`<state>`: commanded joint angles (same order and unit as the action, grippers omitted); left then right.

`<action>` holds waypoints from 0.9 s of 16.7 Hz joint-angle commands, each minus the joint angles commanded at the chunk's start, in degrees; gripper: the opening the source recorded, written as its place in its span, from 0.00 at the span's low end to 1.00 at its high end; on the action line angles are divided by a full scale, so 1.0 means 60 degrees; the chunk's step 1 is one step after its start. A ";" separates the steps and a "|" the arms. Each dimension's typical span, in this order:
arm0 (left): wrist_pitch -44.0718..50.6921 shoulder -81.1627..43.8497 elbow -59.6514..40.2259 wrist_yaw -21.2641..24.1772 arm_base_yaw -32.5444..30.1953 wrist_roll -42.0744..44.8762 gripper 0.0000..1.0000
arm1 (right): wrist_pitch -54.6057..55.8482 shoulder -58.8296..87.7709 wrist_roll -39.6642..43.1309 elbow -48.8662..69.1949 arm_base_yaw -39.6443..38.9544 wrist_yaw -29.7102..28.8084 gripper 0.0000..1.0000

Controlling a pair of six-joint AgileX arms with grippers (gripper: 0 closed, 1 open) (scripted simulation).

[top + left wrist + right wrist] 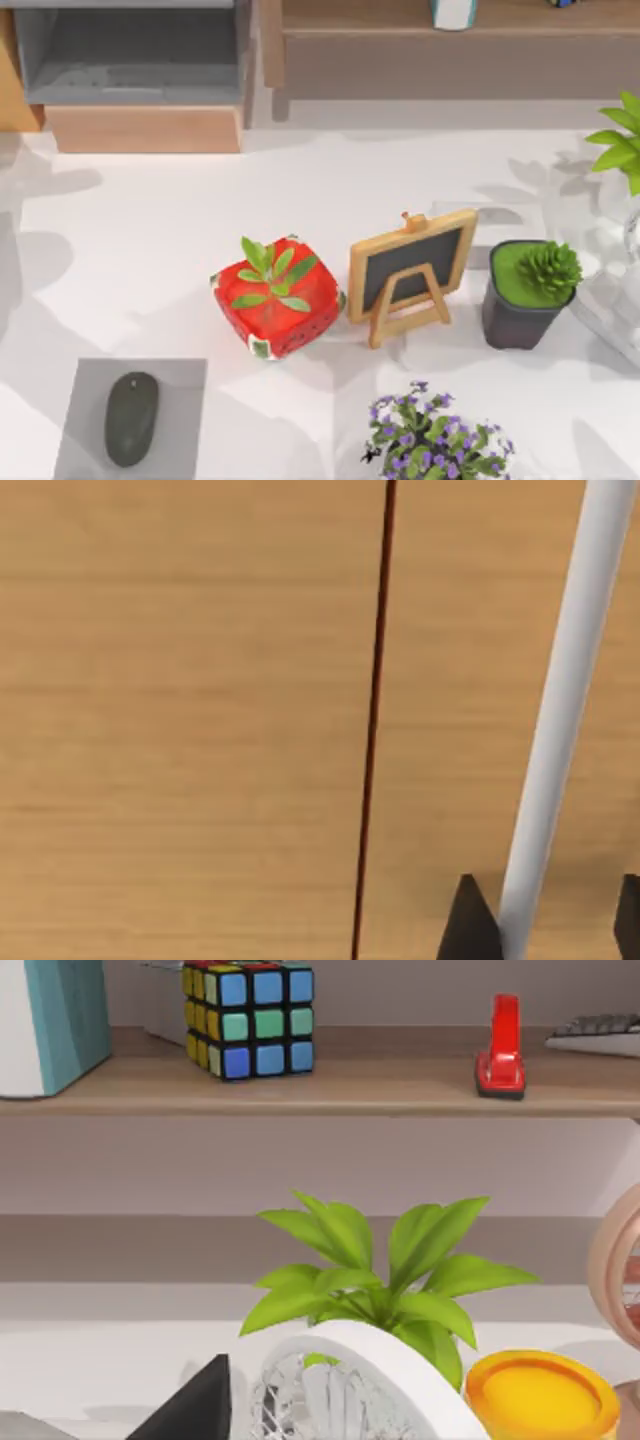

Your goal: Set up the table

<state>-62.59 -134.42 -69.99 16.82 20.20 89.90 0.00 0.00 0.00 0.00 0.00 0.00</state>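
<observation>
**Crowded counter, both hands close in against things — risk notes**

The counter [150,270] spreads wide and white across the top view. On it: a strawberry-red planter [277,300] at centre, a small easel chalkboard [410,272] just beside it, a dark pot with a succulent [527,292] further right, purple flowers [435,440] at the near edge, and a mouse [131,418] on a grey pad [85,420] at the left.

Left hand [545,925]: two dark fingertips stand apart with a white rod [565,720] running up between them, against a light-wood panel [180,720]. Whether the fingers actually press the rod, I cannot tell. Risk as I judge it: the hand looks close to the wood, so any swing could scrape the panel or wedge the rod.

Right hand: one dark fingertip [195,1405] shows beside a white slatted fan [340,1385], with a leafy plant [370,1275] and a yellow tub [540,1395] just behind. Its opening I cannot tell. A forward move here would likely shove the fan into the plant or tub.

On the shelf [330,1085] above sit a puzzle cube [250,1015] and a red stapler [502,1048]; lifting too high risks clipping its edge.
</observation>
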 joint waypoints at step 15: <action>0.0068 -0.0116 0.0250 0.0009 0.0056 -0.0051 1.00 | 0.0000 0.0000 0.0000 0.0000 0.0000 0.0000 1.00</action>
<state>-62.19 -135.11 -68.49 16.87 20.54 89.60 0.00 0.00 0.00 0.00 0.00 0.00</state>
